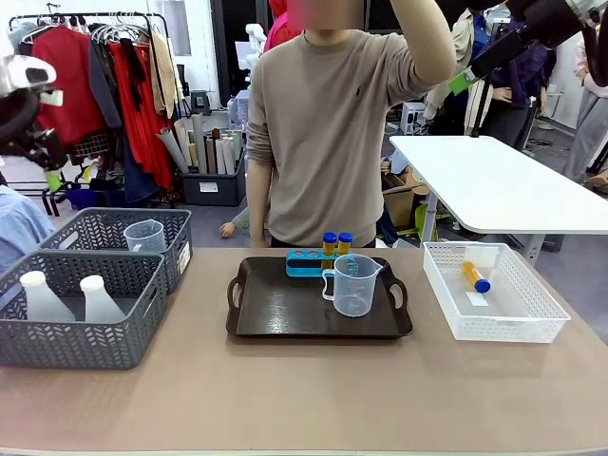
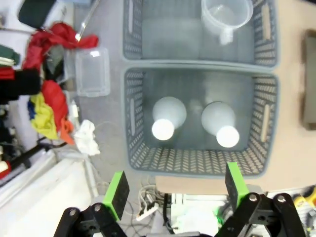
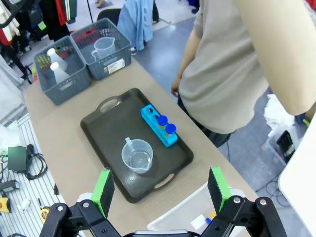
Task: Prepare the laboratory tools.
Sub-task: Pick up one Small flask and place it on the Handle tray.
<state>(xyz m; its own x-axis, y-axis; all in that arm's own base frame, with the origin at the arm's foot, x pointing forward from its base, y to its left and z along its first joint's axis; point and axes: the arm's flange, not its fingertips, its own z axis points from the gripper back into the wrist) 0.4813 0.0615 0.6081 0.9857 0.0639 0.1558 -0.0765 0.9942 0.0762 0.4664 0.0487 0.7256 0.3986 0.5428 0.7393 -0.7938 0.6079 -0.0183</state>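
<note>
Left gripper (image 2: 176, 170) hovers, jaws apart, above two translucent white conical flasks (image 2: 165, 118) in grey mesh basket (image 2: 197, 160). Probably light, slippery plastic; grip the narrow neck. Right gripper (image 3: 160, 171) likewise spread.

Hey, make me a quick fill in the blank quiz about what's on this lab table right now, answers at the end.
1. The blue rack holds ___ capped tubes.
2. The clear jug beside the rack stands on the dark ___.
3. The lone amber tube lies in the ___ mesh basket.
4. The left gripper hovers above the white flasks with its jaws ___.
Answers: two; tray; white; open.
</note>
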